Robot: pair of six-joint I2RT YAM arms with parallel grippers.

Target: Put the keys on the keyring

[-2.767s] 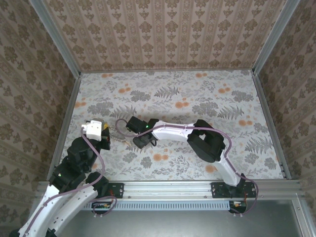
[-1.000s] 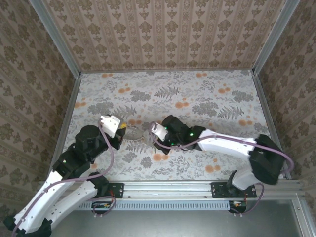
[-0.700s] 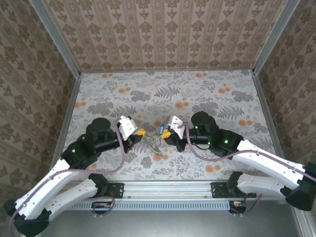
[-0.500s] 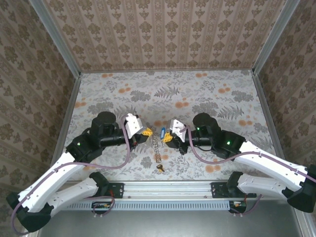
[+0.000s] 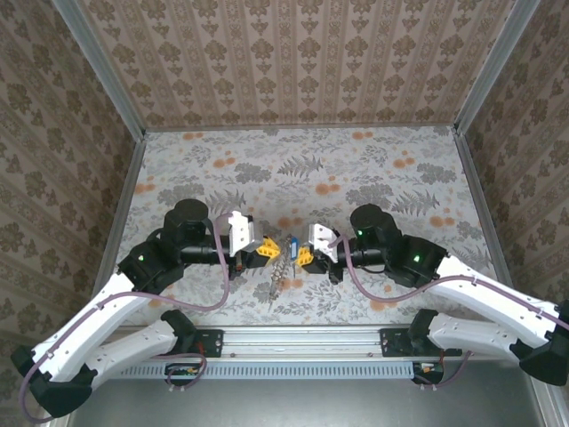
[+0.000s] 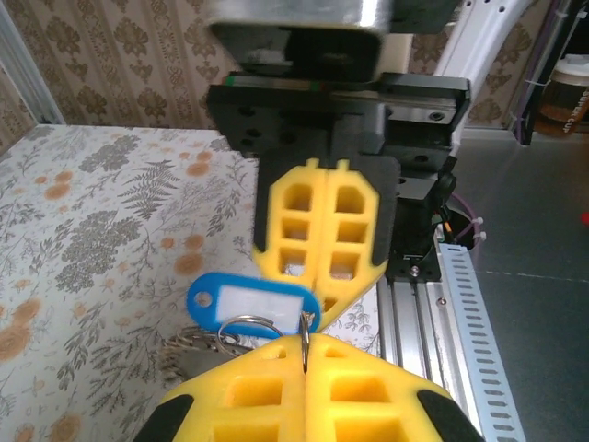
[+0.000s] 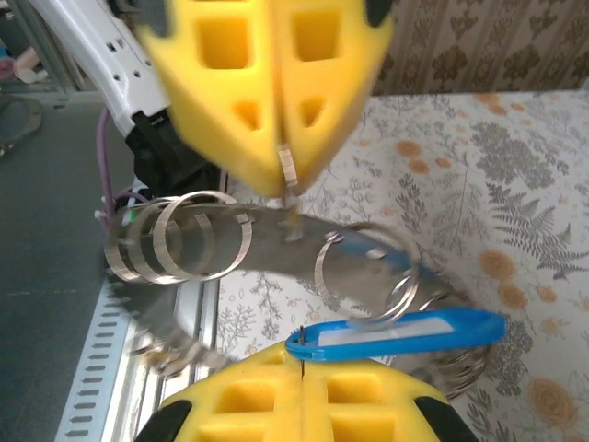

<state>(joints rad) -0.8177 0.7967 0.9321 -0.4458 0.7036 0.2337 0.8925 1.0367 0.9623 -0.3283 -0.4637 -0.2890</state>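
- The keyring (image 7: 363, 276), silvery split rings carrying a blue tag (image 6: 253, 299), hung between my left gripper (image 5: 265, 252) and my right gripper (image 5: 305, 256). Both were clamped shut on its thin wire.
- Blurred silvery keys (image 5: 277, 274) dangled beneath, above the floral table (image 5: 373, 173).
- The patterned walls (image 5: 293, 62) stood well back, with open tabletop beyond.

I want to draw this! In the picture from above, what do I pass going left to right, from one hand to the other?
Left yellow-fingered hand → dangling silvery bunch of metal rings → small blue plastic tag → right yellow-fingered hand.
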